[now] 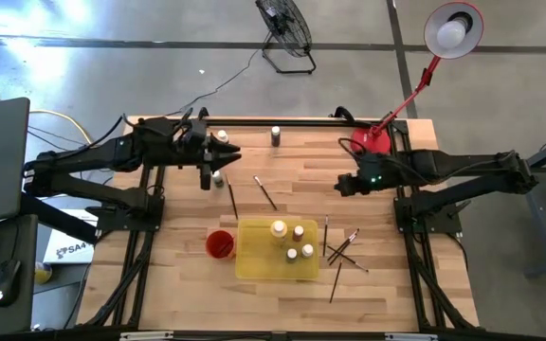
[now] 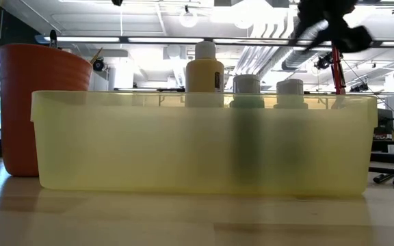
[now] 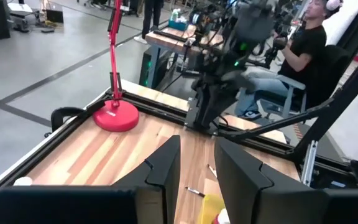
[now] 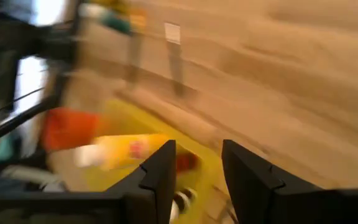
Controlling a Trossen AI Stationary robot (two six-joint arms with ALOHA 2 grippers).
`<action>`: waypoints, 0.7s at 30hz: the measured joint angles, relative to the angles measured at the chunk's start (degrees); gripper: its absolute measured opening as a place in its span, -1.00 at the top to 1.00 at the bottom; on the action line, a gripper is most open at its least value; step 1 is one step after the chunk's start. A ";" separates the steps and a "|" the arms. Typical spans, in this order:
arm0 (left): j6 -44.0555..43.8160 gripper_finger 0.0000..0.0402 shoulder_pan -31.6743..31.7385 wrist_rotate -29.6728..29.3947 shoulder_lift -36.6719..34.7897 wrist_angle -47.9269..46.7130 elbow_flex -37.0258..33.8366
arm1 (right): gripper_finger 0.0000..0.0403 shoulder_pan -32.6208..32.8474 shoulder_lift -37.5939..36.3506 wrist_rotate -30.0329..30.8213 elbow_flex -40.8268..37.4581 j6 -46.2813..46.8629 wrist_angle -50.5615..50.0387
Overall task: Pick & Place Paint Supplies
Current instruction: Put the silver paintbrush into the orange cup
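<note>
The flat yellow tray [image 1: 254, 265] near the table's near edge holds several pale-capped paint bottles [image 1: 279, 228], which also rise above the tray's wall in the low view [image 2: 204, 65]. One bottle [image 1: 275, 135] stands alone near the far edge, and another [image 1: 217, 178] stands just below my left gripper [image 1: 227, 152]. Thin dark brushes [image 1: 265, 192] lie flat on the wood, with a cluster [image 1: 344, 248] to the right of the tray. My left gripper [image 3: 197, 168] is open and holds nothing. My right gripper [image 1: 344, 185] hovers to the far right of the tray, open and without load [image 4: 197, 171].
A red cup [image 1: 219, 243] stands against the tray's left side [image 2: 40, 102]. A red lamp base [image 1: 373, 142] sits at the far right corner, behind my right arm. Bare wood lies between the two grippers. A seated person [image 3: 303, 50] is beyond the table's right end.
</note>
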 joint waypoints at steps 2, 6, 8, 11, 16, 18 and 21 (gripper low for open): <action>0.00 0.52 -0.06 -0.32 0.09 0.17 0.00 | 0.45 0.42 0.17 -0.16 -0.02 5.60 -4.72; -0.01 0.52 -0.04 -0.49 0.44 0.03 0.00 | 0.54 2.82 1.06 0.04 -0.02 13.07 -10.33; -0.31 0.52 -0.17 -0.50 0.84 0.20 0.02 | 0.59 4.46 1.58 0.97 -0.02 15.17 -12.13; -0.96 0.52 -0.15 -0.67 1.52 -0.04 0.00 | 0.66 7.10 2.35 1.92 -0.02 20.03 -14.55; -1.02 0.52 -0.15 -0.67 2.79 0.04 -0.01 | 0.73 11.52 4.07 2.60 -0.02 28.45 -19.69; -0.88 0.52 -0.15 -0.61 3.14 -0.19 0.04 | 0.75 13.22 4.86 2.78 -0.02 32.29 -21.23; -0.60 0.52 -0.15 -0.41 3.21 -1.36 0.00 | 0.78 15.45 6.17 2.82 -0.02 38.86 -22.55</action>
